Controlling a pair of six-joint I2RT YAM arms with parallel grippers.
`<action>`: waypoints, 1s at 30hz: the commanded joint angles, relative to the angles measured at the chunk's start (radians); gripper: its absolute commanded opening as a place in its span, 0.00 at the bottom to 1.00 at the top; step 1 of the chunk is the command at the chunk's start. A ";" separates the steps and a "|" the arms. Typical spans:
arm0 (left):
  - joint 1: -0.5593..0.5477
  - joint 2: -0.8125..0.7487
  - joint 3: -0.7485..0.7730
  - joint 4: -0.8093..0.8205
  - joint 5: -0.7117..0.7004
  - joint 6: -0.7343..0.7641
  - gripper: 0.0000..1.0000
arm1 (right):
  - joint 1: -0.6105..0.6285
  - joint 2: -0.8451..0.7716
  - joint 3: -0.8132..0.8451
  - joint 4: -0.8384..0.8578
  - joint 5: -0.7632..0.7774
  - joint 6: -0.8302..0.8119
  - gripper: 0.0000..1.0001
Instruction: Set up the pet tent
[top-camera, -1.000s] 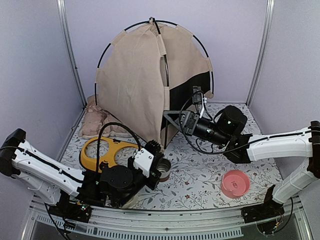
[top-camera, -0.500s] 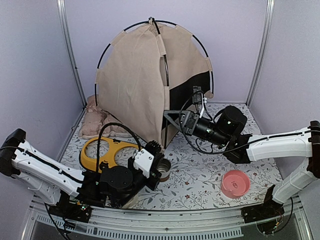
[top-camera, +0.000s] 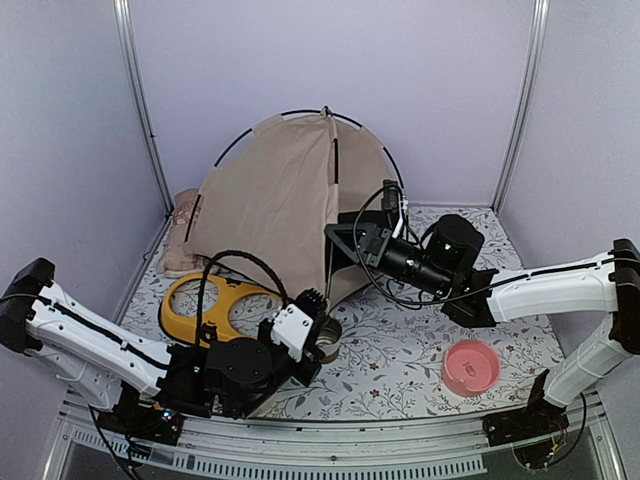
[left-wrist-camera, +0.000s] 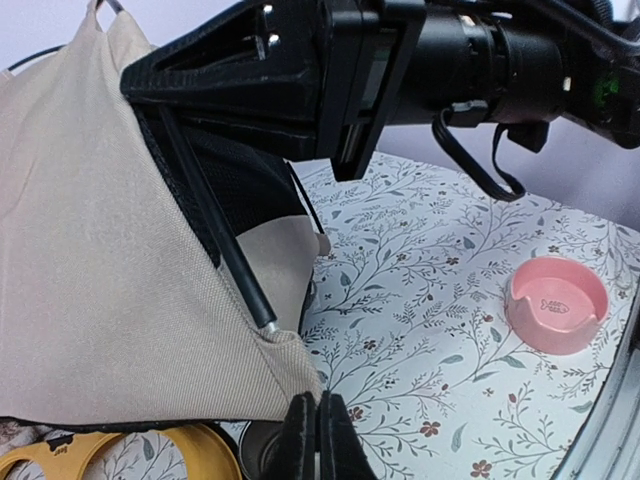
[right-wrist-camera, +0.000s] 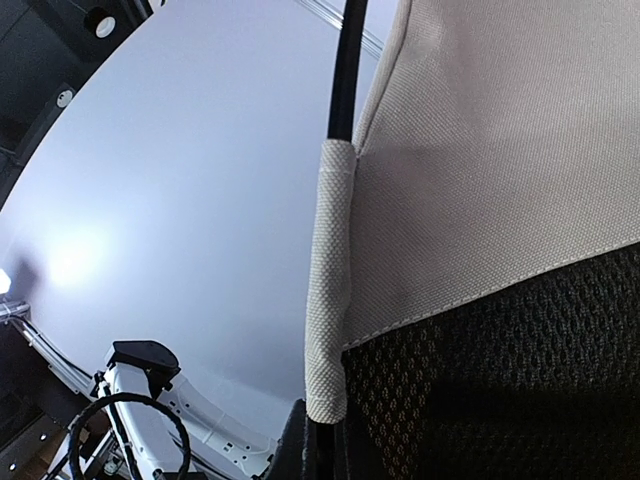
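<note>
The tent (top-camera: 270, 210) is seen standing as a dome on the bench (top-camera: 400, 350), just behind the yellow stand (top-camera: 215, 305). The right gripper (top-camera: 332, 232) — beyond the stand and to its right — is clamped on the tent's front pole (right-wrist-camera: 345, 80). The left gripper (left-wrist-camera: 318, 440) is pressed shut on the tent's lower corner, near the stand's right end. The shaping step is judged to be in hand; next, the pole would need steadying until the base is seated flat.

My left arm (top-camera: 90, 340) was white with black joints, and so was my right arm (top-camera: 560, 285). Black cables (top-camera: 240, 253) looped over both. My left gripper (left-wrist-camera: 318, 405) was black.
</note>
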 joint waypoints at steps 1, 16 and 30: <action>-0.048 -0.009 -0.015 -0.035 0.060 -0.024 0.00 | -0.027 -0.014 -0.019 0.072 0.108 0.017 0.00; -0.039 -0.024 -0.017 -0.035 0.058 -0.027 0.00 | -0.028 -0.023 -0.064 0.059 0.114 0.026 0.00; -0.020 -0.033 -0.025 -0.044 0.079 -0.033 0.00 | -0.027 -0.026 -0.068 0.031 0.061 0.019 0.00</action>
